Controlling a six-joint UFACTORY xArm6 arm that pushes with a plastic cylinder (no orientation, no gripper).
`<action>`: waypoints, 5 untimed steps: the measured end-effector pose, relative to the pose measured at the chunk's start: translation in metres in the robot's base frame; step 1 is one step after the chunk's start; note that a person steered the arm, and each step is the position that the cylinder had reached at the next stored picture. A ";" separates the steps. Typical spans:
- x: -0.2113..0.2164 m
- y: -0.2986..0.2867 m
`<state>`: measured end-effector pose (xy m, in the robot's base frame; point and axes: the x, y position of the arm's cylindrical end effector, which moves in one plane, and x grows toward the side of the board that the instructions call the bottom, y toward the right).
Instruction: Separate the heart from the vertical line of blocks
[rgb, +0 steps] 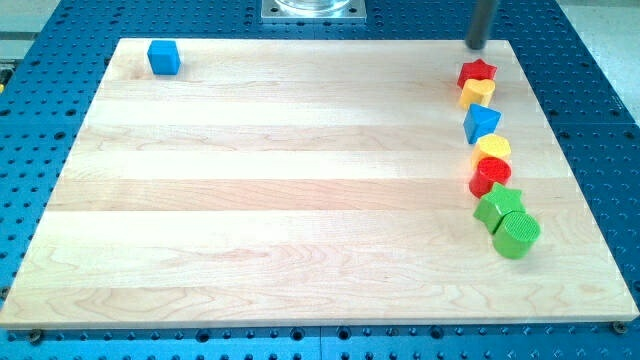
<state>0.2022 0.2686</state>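
1. Nearest the camera, at the view's bottom right, sits the green cylinder (516, 235), with the green star (499, 206) touching it just above.
2. The rod's tip (476, 45) is moving at the view's top right, on the far edge of the wooden board (300, 200). It touches no block, and the rod has no jaws, so nothing about opening, closing or holding applies.
3. Just below and slightly right of the tip is the red star (478, 72), the top of the vertical line.
4. The yellow heart (478, 92) lies directly under the red star, touching it, so it is the second block down from the tip.
5. Further down the line come the blue triangle-like block (482, 123), a yellow block (493, 148) whose shape is hard to make out, and the red cylinder (490, 176).
6. The line runs top to bottom, leaning slightly to the view's right as it descends.
7. Judged from this layout, the heart lies almost straight below the tip with the red star between them, so a sideways push from one flank seems needed.
8. A blue cube (164, 57) sits well apart at the view's top left.
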 end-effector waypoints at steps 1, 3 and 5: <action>0.051 0.007; 0.133 -0.032; 0.129 -0.118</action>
